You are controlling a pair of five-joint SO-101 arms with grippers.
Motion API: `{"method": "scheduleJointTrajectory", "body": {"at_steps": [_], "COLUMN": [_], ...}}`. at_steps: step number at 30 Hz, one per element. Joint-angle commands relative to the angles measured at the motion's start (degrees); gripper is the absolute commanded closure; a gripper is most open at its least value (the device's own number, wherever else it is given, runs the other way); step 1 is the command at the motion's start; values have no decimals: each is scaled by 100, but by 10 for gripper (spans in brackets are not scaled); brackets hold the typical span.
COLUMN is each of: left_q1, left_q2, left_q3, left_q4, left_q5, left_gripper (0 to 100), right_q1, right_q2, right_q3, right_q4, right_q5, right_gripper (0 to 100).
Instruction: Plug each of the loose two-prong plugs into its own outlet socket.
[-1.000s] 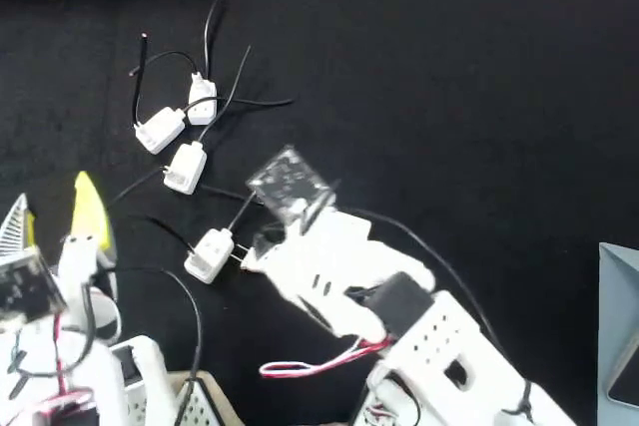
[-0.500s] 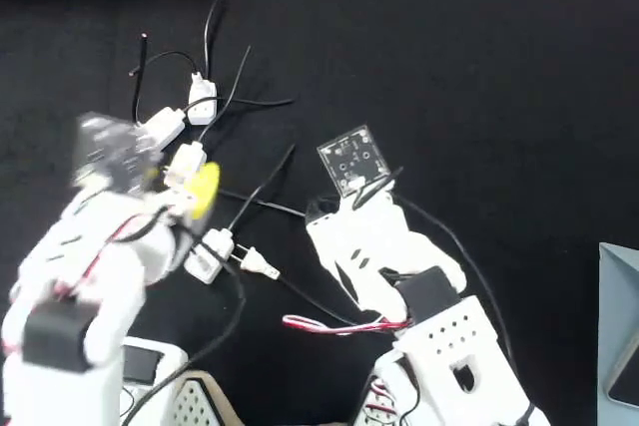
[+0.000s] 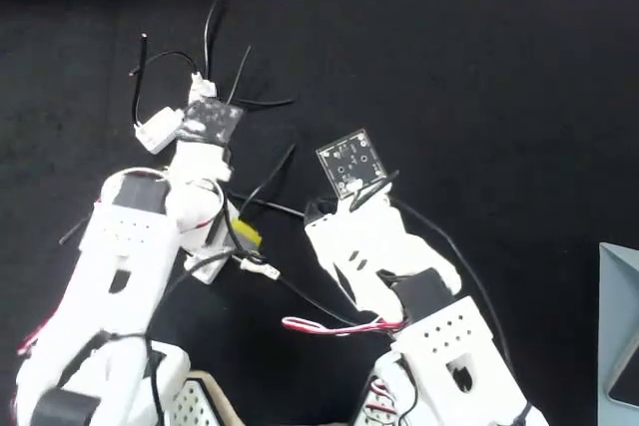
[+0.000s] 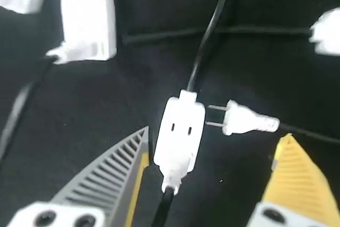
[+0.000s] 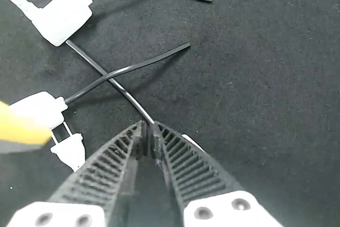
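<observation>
Straddling a white outlet socket point(image 4: 180, 131) and a loose two-prong plug point(image 4: 241, 120), the left tool point(image 4: 215, 135) stands released, its grey and yellow fingers wide apart over the black surface point(image 3: 479, 67). The plug lies just beside the socket, prongs aimed at its side and not in the slots. The right tool point(image 5: 150, 131) is clenched on a thin black cord point(image 5: 106, 75) that leads off toward a second socket point(image 5: 61, 17) farther along the surface.

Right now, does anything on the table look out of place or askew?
The loose plug lies beside the socket, prongs pointing at its side rather than into its slots. The right gripper is shut on a black cable, not on the plug.
</observation>
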Motion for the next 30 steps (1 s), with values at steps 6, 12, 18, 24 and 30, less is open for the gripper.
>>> {"method": "scheduleJointTrajectory", "body": {"at_steps": [6, 12, 18, 24, 30], "left_q1": [-75, -145, -198, -224, -233], "left_q2": [1266, 1969, 2497, 2251, 1565], "left_q3": [66, 101, 66, 66, 13], "left_q4": [-316, -782, -1240, -1204, -1011], "left_q5": [-492, -484, -484, -484, -484], "left_gripper": [640, 656, 802, 911, 931], "right_q1": [62, 62, 62, 62, 62], "right_q2": [-75, -75, -75, -75, -75], "right_q3": [-40, -40, -40, -40, -40], "right_q4": [-132, -123, -123, -123, -132], "right_q5": [35, 35, 26, 26, 35], "right_gripper": [985, 985, 985, 985, 985]}}
